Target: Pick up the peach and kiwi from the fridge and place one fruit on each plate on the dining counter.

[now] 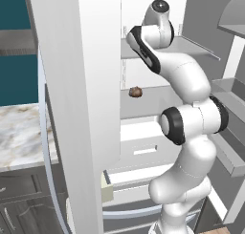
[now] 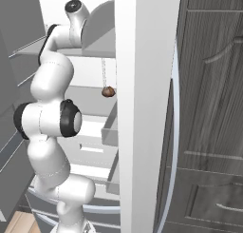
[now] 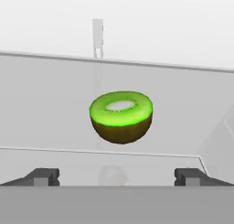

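I am at the first step of the task, the approach to the kiwi (image 3: 121,116), a halved round fruit with a bright green cut face, a pale centre and a brown-olive skin below. In the hand view it sits on a grey shelf (image 3: 55,104) inside the tall silver-grey fridge with white interior (image 1: 76,85), directly ahead of the two-finger gripper (image 3: 117,176) and centred between its two dark finger tips, but not yet between them, I think. The pincer is released, with its jaws standing wide apart and nothing in them. The white arm (image 1: 191,85) reaches up into the fridge at the level of the upper shelf. For the next move I judge that the hand must go forward until the tips stand on both sides of the fruit, then close gently (the rounded skin could slip or roll away if one finger touches first). After this comes the carrying to the dining counter, so the task is only at its beginning. Counting what I can see: one kiwi (the small brown lumpy item (image 1: 136,91) in the base views), one gripper, and two open fridge doors, one in each base view.
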Robot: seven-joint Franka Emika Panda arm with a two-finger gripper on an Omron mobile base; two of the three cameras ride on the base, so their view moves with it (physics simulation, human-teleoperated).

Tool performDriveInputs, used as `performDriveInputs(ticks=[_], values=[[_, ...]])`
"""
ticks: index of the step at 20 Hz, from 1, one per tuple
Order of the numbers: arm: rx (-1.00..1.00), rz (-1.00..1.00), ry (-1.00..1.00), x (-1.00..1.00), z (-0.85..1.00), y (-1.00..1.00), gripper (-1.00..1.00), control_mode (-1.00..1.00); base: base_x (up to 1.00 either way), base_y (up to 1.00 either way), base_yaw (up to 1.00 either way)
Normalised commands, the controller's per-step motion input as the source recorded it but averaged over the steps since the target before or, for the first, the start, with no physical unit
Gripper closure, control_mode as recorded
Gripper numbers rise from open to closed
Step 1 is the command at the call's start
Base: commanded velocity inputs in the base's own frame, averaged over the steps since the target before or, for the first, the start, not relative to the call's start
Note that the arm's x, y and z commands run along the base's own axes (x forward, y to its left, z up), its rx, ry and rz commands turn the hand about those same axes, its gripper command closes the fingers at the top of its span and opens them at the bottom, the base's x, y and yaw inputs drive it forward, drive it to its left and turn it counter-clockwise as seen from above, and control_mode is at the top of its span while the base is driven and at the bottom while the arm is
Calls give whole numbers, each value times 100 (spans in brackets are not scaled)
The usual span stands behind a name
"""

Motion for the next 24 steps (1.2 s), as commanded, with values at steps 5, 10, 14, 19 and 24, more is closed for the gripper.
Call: performDriveInputs(ticks=[5,10,14,19,24], values=[[0,-1,0,26,-1,0,-100,-100,0,0,0],[0,-1,0,37,-13,0,-100,-100,0,0,0],[0,-1,0,16,-9,0,-100,-100,0,0,0],[0,0,0,19,0,0,-100,-100,0,0,0],[0,0,3,3,-3,0,-100,-100,0,0,0]])
